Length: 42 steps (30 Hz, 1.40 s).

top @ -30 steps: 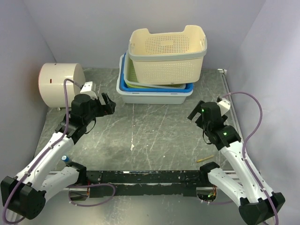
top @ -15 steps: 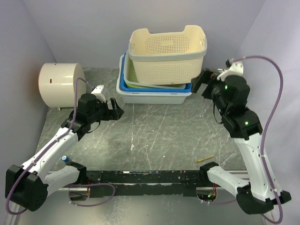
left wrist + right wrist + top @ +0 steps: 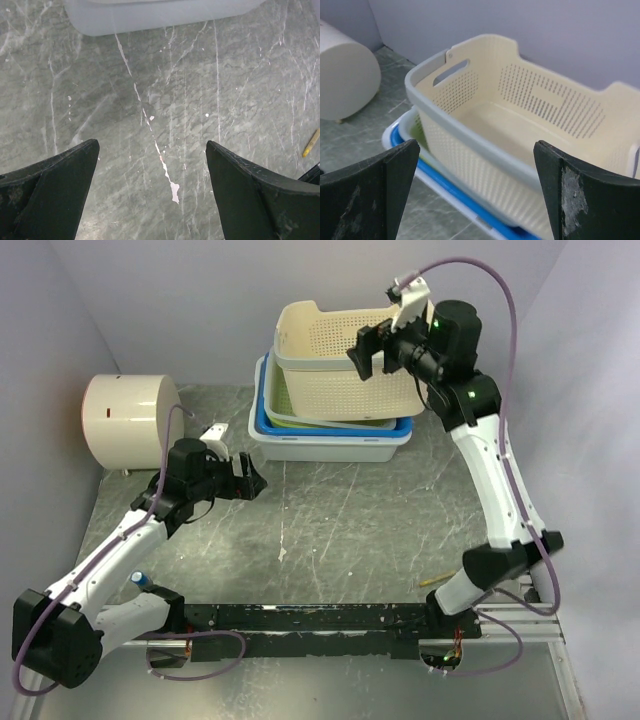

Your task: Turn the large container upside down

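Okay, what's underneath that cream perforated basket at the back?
The basket sits in a stack: a green tray, a blue tub, then a white tub on the table. Their insides are covered.

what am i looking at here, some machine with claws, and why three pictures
These are two robot arms bolted to a table. The wide picture comes from a fixed camera above and behind them. The other two come from a small camera on each wrist, so the dark shapes at their bottom corners are that arm's own jaws. The left arm hovers low over the table. The right arm reaches high, facing a cream basket that sits upright on stacked tubs. A white drum lies at the left. Both pairs of jaws stand open and hold nothing.
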Tool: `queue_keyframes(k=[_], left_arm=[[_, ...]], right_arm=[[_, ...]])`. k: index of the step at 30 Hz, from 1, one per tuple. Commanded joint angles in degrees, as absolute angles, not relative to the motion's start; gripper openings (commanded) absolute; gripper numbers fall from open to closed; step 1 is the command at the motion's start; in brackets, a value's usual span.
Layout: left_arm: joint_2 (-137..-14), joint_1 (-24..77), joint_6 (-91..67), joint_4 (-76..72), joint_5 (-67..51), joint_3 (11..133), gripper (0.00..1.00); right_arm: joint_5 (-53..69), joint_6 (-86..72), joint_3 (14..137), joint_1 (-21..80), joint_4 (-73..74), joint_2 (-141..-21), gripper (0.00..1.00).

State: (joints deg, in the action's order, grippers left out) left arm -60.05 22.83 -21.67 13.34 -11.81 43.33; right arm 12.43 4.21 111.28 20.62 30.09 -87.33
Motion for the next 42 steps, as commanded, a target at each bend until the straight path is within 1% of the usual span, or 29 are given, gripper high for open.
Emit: queue_keyframes(k=[1,4,6,9,14,20,24,30,32,34,36,38,40,42], left_arm=[[-60.6,23.3,-17.5,15.4,-15.0,46.9,0.99],[-61.4,23.4,-16.9,15.9,-16.5,47.2,1.0],[-62.2,24.6,-16.4,16.5,-15.4,47.6,1.0],[-63.0,26.6,-16.4,15.8,-13.3,47.4,1.0],[-65.7,27.4,-17.0,14.1,-14.8,47.4,0.99],[-67.4,27.5,-17.6,13.7,-13.5,48.9,1.0],[-68.8,27.5,-17.8,13.9,-13.4,49.8,0.99],[-69.4,27.5,-18.8,12.4,-14.3,48.9,1.0],[-69.7,27.5,-19.0,12.2,-14.5,48.9,0.99],[-70.0,27.5,-19.0,12.1,-14.7,49.0,1.0],[-70.3,27.5,-19.1,12.1,-14.8,49.4,0.99],[-70.5,27.5,-19.2,11.8,-15.2,49.6,1.0],[-70.9,27.5,-19.6,11.4,-15.5,49.7,1.0],[-71.0,27.5,-19.6,11.6,-15.7,50.0,1.0]], right_arm=[[17.9,16.6,123.6,20.5,38.1,-96.1,1.0],[18.1,19.5,129.9,20.4,42.7,-101.8,1.0],[16.2,20.2,131.9,20.4,44.4,-105.0,1.0],[14.5,21.0,130.2,20.4,44.7,-105.2,1.0],[18.8,22.6,130.2,20.4,50.4,-104.7,1.0],[22.9,22.2,128.1,20.4,57.4,-103.8,0.99],[24.1,21.0,127.0,20.5,59.3,-102.7,0.95],[25.5,20.7,127.2,21.2,61.9,-100.9,0.85],[23.9,20.9,126.7,21.7,61.7,-100.5,0.8],[20.3,21.1,125.4,22.2,60.4,-100.4,0.71],[13.8,21.5,123.4,22.5,58.1,-100.9,0.7],[9.2,22.9,123.4,23.0,57.5,-102.6,0.73],[6.2,23.2,123.7,23.2,56.8,-104.1,0.73],[6.0,22.9,124.6,23.3,57.7,-105.4,0.71]])
